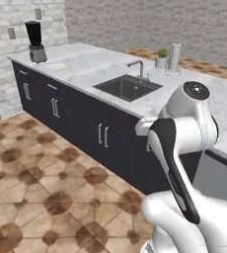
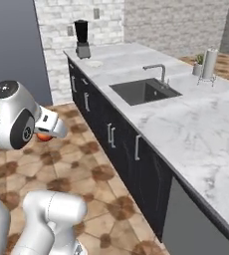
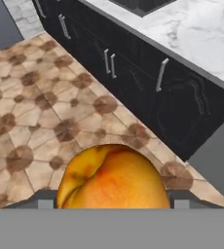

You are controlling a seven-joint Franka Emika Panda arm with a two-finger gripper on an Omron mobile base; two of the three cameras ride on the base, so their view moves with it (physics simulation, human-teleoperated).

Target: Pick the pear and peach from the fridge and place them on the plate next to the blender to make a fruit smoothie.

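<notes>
Peach [image 3: 111, 177] sits clamped betw fingers [image 3: 109, 197] over tile floor [image 3: 31, 112], far from plate [image 2: 95, 63] w/ blender [image 2: 81, 37] — a jolt en route could drop it.

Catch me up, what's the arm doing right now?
The gripper is shut on the peach, held out over the tiled floor in front of the dark cabinets. The plate sits bare on the marble counter beside the blender, at the far end past the sink. So the peach is in transit and not yet on the plate.
</notes>
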